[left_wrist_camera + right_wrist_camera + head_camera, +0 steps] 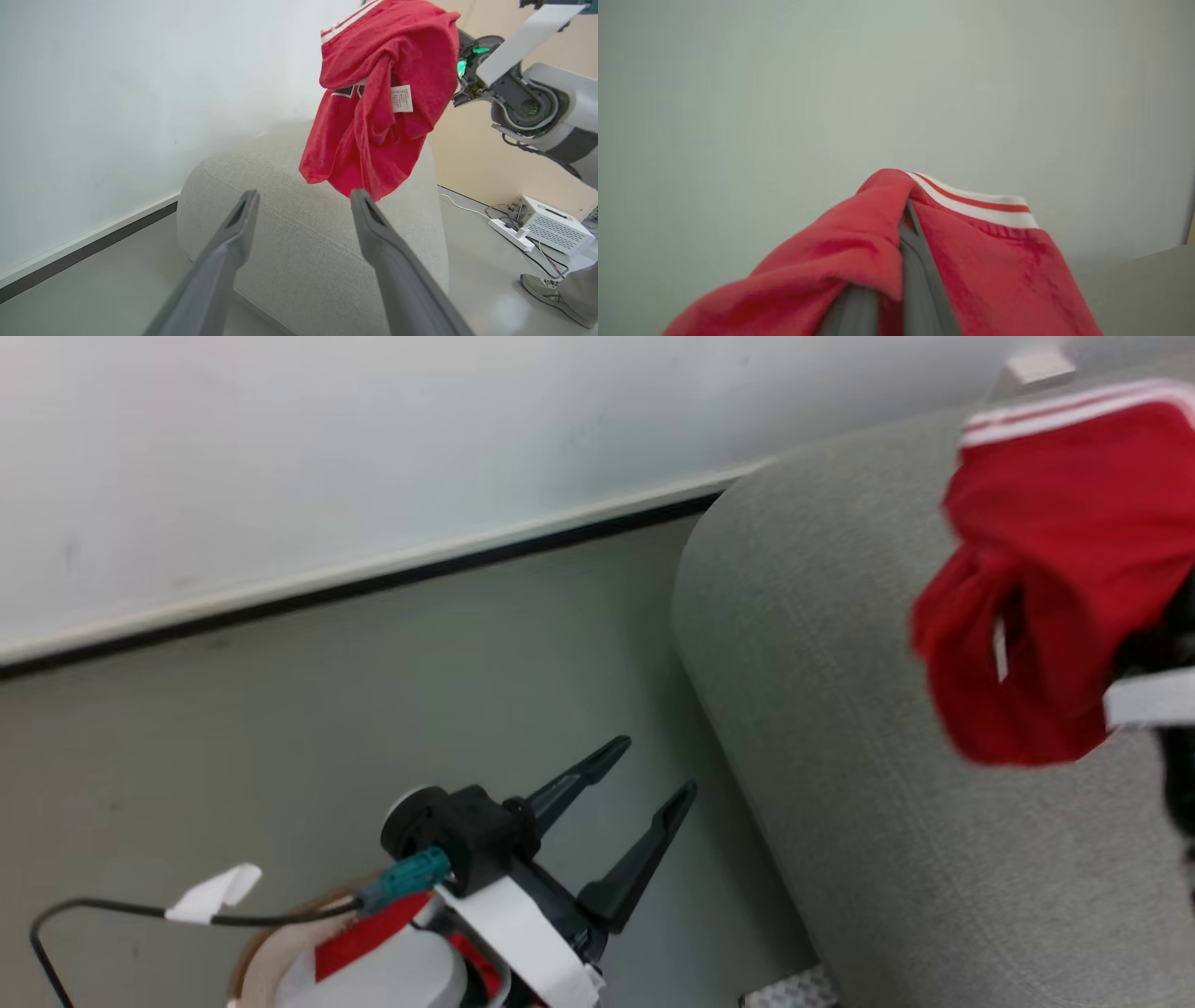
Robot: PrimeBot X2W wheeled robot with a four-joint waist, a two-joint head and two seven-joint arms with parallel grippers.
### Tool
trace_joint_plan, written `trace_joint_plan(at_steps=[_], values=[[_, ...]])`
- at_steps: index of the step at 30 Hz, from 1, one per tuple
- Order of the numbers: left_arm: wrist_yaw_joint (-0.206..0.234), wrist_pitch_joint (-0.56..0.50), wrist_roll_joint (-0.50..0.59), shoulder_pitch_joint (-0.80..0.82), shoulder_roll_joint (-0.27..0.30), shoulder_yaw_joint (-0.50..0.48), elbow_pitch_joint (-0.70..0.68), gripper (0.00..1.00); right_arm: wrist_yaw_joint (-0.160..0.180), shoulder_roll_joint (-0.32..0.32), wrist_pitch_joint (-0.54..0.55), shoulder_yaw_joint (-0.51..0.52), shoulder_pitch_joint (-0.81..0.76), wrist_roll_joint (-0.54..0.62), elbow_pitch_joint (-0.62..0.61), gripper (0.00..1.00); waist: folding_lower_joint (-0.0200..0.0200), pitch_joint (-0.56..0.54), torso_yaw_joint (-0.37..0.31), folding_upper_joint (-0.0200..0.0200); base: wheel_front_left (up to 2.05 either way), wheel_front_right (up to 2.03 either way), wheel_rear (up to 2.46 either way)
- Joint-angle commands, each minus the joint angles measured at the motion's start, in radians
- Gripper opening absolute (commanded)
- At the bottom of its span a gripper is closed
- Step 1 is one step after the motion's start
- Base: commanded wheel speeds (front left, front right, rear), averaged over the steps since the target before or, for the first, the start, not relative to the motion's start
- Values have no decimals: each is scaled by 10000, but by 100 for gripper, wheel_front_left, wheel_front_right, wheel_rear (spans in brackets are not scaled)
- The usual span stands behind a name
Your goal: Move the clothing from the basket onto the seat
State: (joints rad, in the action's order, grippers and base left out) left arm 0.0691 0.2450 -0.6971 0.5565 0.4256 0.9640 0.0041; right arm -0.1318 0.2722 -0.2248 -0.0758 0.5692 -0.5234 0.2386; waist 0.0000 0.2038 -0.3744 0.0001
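A red garment (378, 107) with white stripe trim and a small white label hangs in the air over the grey seat (289, 233). My right gripper (908, 210) is shut on it, and the cloth drapes over its fingers (917, 266). In the head view the garment (1046, 588) hangs at the right above the seat (840, 728). My left gripper (658, 767) stands open and empty over the floor, left of the seat. Beneath its wrist shows the basket's brown rim (245, 963), with more red cloth (364, 935) inside, partly hidden by the arm.
A white wall with a dark skirting (373, 581) runs behind the grey floor. Right of the seat lie a power strip (509, 229), a white box (553, 224) with cables, and a person's shoe (546, 291). A black cable (93, 910) loops by the basket.
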Motion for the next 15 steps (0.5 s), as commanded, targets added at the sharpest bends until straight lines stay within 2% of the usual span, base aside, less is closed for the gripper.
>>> trace_joint_plan(at_steps=[1, 9, 11, 15], values=[[-60, -98, 91, 217, 125, -80, -132, 100, 21, 142, 61, 183, 567, -96, 101, 0, 0, 882, 610, -1, 0, 0, 0], [-141, -650, 249, 1076, 692, -372, -813, 100, 22, 2072, 640, 1806, 3612, -429, 2284, 0, 0, 2824, 1745, -1, 0, 0, 0], [-105, -658, 252, 1168, 797, -468, -900, 100, 22, 2223, 694, 2200, 4088, -592, 2957, 0, 0, 3171, 1967, -1, 0, 0, 0], [-83, -675, 319, 1336, 891, -541, -1029, 100, 22, 2798, 828, 2268, 4613, 167, 4315, 0, 0, 3648, 2301, -1, 0, 0, 0]])
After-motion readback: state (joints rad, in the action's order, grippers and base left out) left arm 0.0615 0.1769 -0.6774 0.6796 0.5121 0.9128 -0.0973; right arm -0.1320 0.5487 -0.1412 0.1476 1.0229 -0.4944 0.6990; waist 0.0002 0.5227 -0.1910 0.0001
